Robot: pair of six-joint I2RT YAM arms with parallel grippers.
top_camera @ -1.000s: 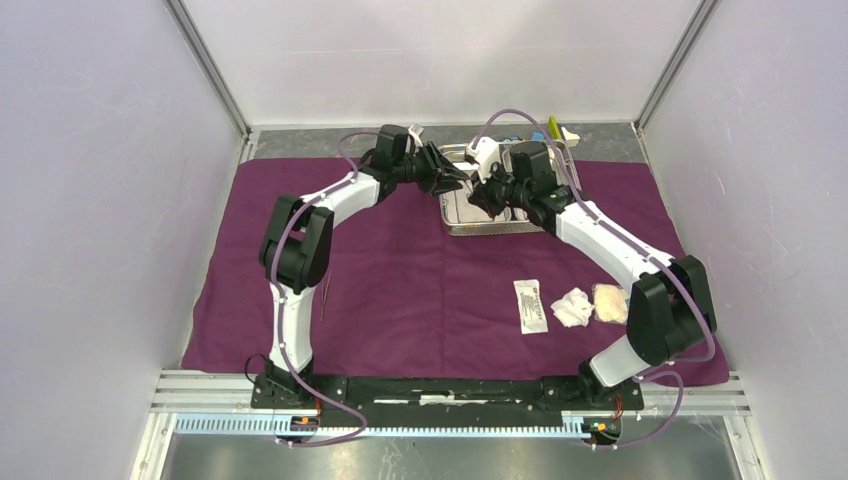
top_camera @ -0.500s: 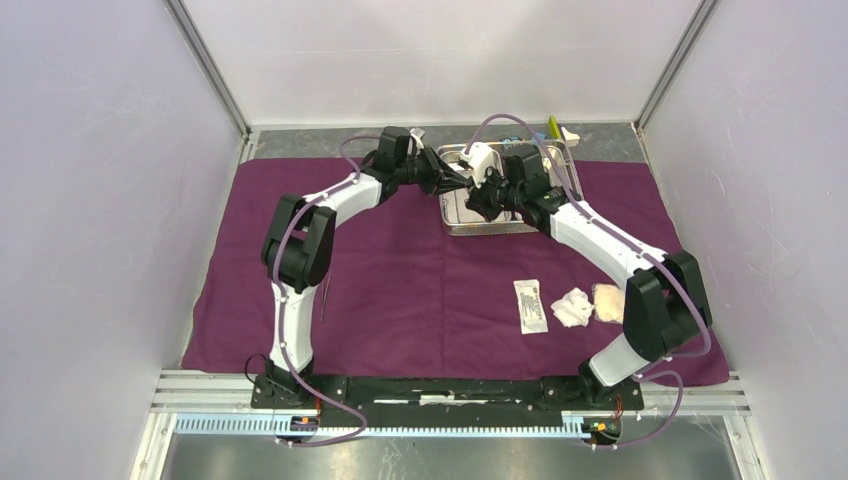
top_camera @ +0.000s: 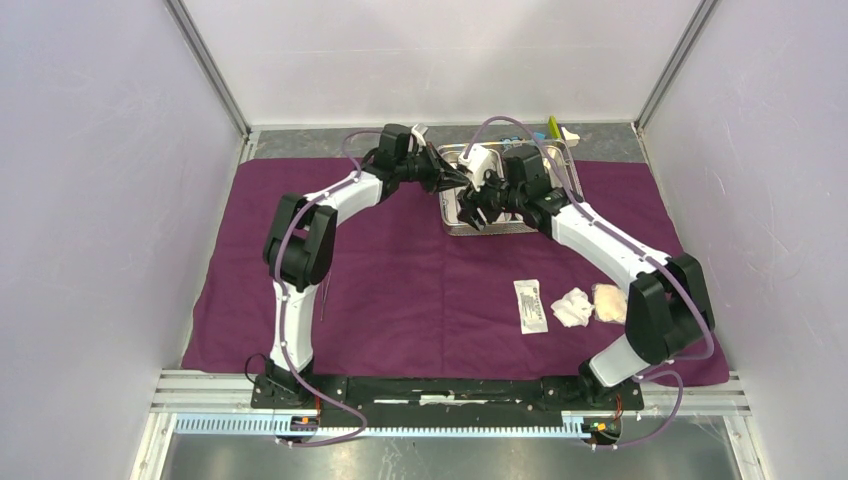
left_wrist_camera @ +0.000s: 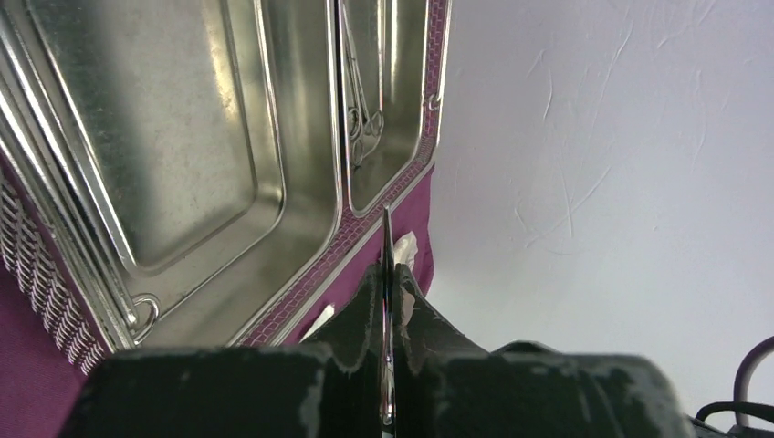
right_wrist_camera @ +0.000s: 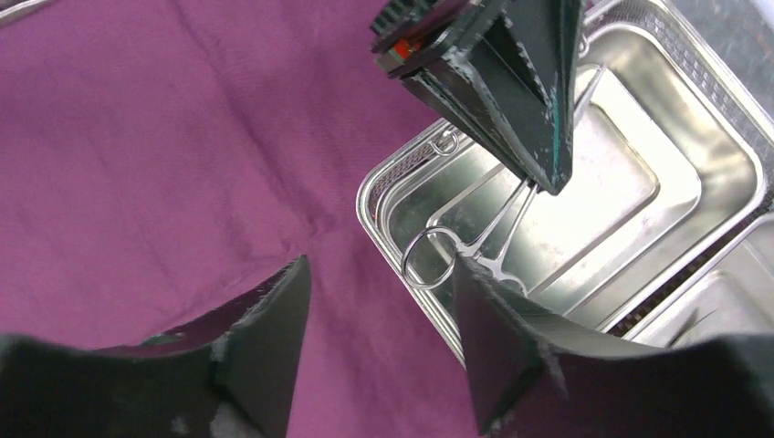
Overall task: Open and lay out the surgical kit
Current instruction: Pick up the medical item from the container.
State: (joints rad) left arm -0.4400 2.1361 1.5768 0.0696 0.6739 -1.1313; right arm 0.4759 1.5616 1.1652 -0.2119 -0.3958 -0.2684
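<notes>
The plum-purple cloth (top_camera: 400,270) covers the table, with the steel tray (top_camera: 505,228) at its far middle. Both grippers meet above the tray's near-left corner. My left gripper (left_wrist_camera: 387,274) is shut on the thin end of a steel scissor-handled instrument (right_wrist_camera: 493,233), whose ring handles hang over the tray's rim (right_wrist_camera: 383,196). My right gripper (right_wrist_camera: 381,265) is open just beside those rings, one finger (right_wrist_camera: 497,338) close against them, not gripping. Another slim instrument (left_wrist_camera: 360,119) lies in the tray's narrow compartment. A white flat packet (top_camera: 531,305) and two gauze pads (top_camera: 573,307) lie on the cloth at right.
A thin steel instrument (top_camera: 322,300) lies on the cloth beside the left arm. A yellow-green block (top_camera: 552,127) sits behind the tray on the bare grey strip. White walls close in on three sides.
My left gripper has shut on the steel instrument. My right gripper, shut a moment ago, has opened and let that instrument go.
</notes>
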